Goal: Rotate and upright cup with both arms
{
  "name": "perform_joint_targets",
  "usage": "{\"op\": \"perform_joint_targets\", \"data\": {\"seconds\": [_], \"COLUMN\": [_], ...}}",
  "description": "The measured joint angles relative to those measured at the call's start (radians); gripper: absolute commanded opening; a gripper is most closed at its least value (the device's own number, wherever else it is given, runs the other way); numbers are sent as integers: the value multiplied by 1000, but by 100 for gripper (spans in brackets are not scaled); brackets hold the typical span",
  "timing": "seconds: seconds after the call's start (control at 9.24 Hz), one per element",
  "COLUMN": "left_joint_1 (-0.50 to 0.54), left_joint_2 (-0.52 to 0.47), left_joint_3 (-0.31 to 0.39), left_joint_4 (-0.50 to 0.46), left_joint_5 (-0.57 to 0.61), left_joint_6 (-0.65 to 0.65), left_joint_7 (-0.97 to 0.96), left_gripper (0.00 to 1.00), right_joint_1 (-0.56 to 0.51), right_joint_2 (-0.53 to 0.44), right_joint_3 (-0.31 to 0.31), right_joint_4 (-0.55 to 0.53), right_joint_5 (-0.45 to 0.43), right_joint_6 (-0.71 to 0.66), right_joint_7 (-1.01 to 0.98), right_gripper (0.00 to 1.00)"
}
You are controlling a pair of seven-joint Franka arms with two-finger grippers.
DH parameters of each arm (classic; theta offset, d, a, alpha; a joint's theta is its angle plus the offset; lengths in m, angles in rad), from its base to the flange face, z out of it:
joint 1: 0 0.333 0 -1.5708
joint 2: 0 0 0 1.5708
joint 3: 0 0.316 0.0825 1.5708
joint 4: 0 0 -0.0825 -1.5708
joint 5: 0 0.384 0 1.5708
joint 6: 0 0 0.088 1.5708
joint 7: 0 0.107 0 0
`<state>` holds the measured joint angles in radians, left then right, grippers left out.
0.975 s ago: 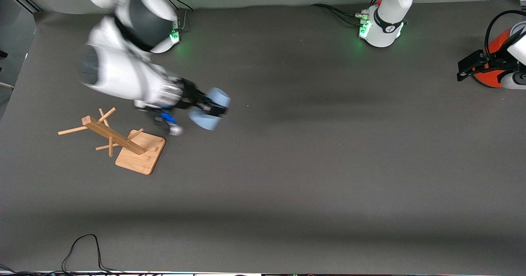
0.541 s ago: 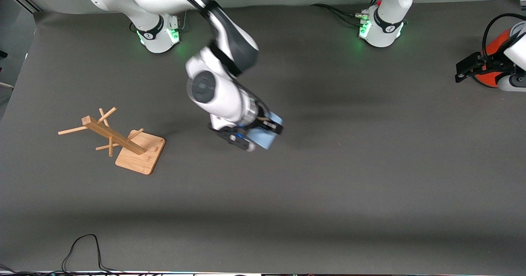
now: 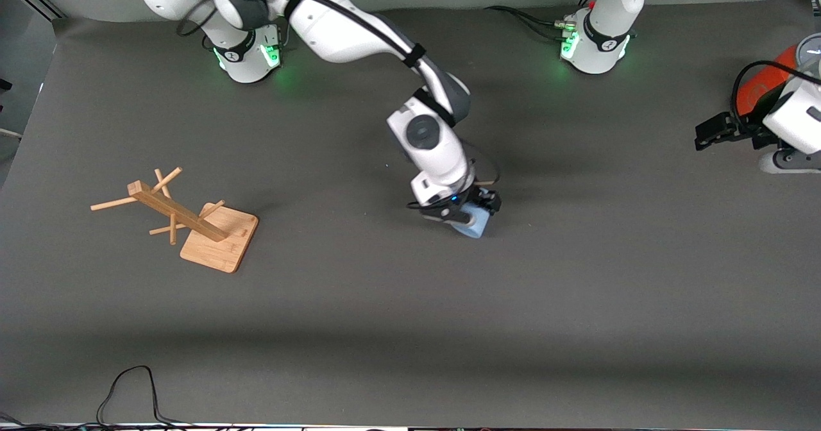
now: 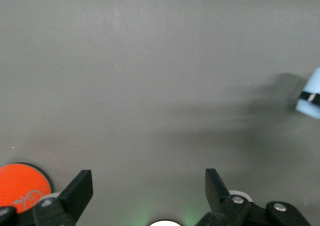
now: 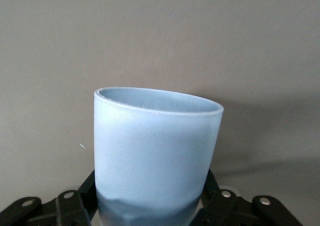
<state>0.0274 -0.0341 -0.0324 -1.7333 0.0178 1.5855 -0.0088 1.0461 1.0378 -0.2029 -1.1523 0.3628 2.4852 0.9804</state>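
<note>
The right gripper [image 3: 476,211] is pinching the small light blue cup [image 3: 473,225], one finger on each side, near the cup's base. A second ago it held the cup over the desk [image 3: 410,303] close to the wooden rack [image 3: 186,219], toward the right arm's end. Now the right arm has swung the cup over to the middle of the desk, and it looks low, close to the top (I cannot tell if it touches yet). In the right wrist view the cup [image 5: 155,156] points its open mouth away from the gripper, out over the bare grey top.

The left gripper [image 3: 721,129] hangs by the edge at the left arm's end, just beside the orange cylinder [image 3: 757,88]. Its fingers [image 4: 80,188] are spread wide with nothing between them. It has drifted a little toward the middle.

So the cup is now where both arms can reach it. The likely next step is a hand-over or setting it down, so it can be turned upright.
</note>
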Motion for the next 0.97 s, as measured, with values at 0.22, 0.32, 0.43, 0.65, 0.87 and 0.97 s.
{"op": "perform_joint_targets", "data": {"seconds": [0.22,0.32,0.43,0.65,0.87,0.97], "left_joint_1": [-1,-3,-5,-19,-50,-73], "left_joint_2": [18,34,52,85,128,166], "left_joint_3": [-1,-4,-9,-15,-17,-18], "left_joint_4": [0,0,0,2,24,55], "left_joint_5": [-4,-20,-43,-75,-104,-108], "left_joint_6": [1,2,3,11,22,23], "left_joint_7": [-74,-156,-247,-410,-612,-723], "left_gripper": [100,100,100,100,100,100], "right_joint_1": [31,40,45,46,49,51], "right_joint_2": [35,45,50,52,44,28], "right_joint_3": [0,0,0,0,0,0], "right_joint_4": [23,25,25,33,66,79], "right_joint_5": [-202,-257,-286,-320,-333,-334], "right_joint_6": [-3,-6,-10,-81,-212,-268], "right_joint_7": [-2,-2,-2,-4,-47,-76], "right_gripper": [63,86,100,100,100,100]}}
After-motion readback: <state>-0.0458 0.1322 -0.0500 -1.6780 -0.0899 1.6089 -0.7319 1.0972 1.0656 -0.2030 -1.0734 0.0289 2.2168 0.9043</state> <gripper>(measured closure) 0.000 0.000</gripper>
